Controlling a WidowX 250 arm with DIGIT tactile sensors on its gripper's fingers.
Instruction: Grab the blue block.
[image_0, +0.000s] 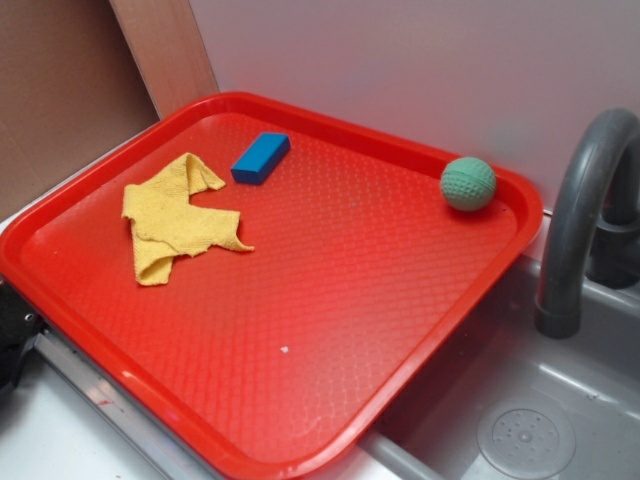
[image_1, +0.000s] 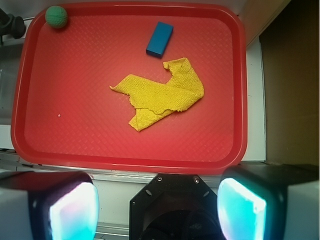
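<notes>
The blue block (image_0: 261, 158) lies flat on the red tray (image_0: 330, 330) near its far left rim, just beyond a crumpled yellow cloth (image_0: 178, 215). From the wrist view the blue block (image_1: 160, 39) sits toward the tray's far edge, past the yellow cloth (image_1: 162, 95). My gripper (image_1: 157, 210) hovers high above the tray's near rim (image_1: 125, 162), open, with a wide gap and nothing between its two fingers. It is far from the block. In the exterior view only a dark part of the arm (image_0: 12, 335) shows at the left edge.
A green dimpled ball (image_0: 468, 184) rests in the tray's far right corner; in the wrist view the ball (image_1: 56, 16) is at the top left. A grey faucet (image_0: 585, 215) and sink (image_0: 525, 435) stand to the tray's right. Walls rise behind.
</notes>
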